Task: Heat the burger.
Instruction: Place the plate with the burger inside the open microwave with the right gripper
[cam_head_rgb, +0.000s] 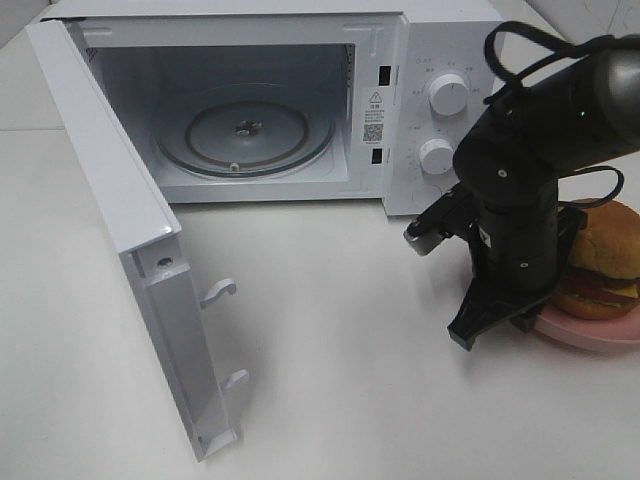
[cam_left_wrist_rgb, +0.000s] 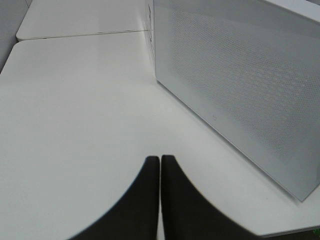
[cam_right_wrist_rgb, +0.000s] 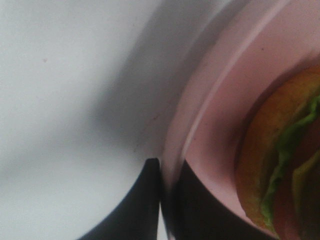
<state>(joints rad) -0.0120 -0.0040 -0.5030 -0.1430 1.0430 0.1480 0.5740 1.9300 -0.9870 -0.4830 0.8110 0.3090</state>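
With the right gripper (cam_right_wrist_rgb: 167, 167) pinched closed on the rim of the pink plate (cam_right_wrist_rgb: 220, 100) that carries the burger (cam_head_rgb: 605, 255), at 4 o'clock on the table (cam_head_rgb: 330, 330), we should lift level and slowly toward the microwave (cam_head_rgb: 400, 60) at 11 o'clock; the left gripper (cam_left_wrist_rgb: 160, 165) is closed, empty.

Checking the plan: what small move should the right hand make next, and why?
Probably lift the pink plate slightly: the right hand is shut on its rim, the burger sits on it, and the glass turntable is bare.

White microwave (cam_head_rgb: 400, 120), pink plate (cam_head_rgb: 590, 336) — golden-brown burger (cam_head_rgb: 606, 252) with green lettuce (cam_right_wrist_rgb: 284, 146).
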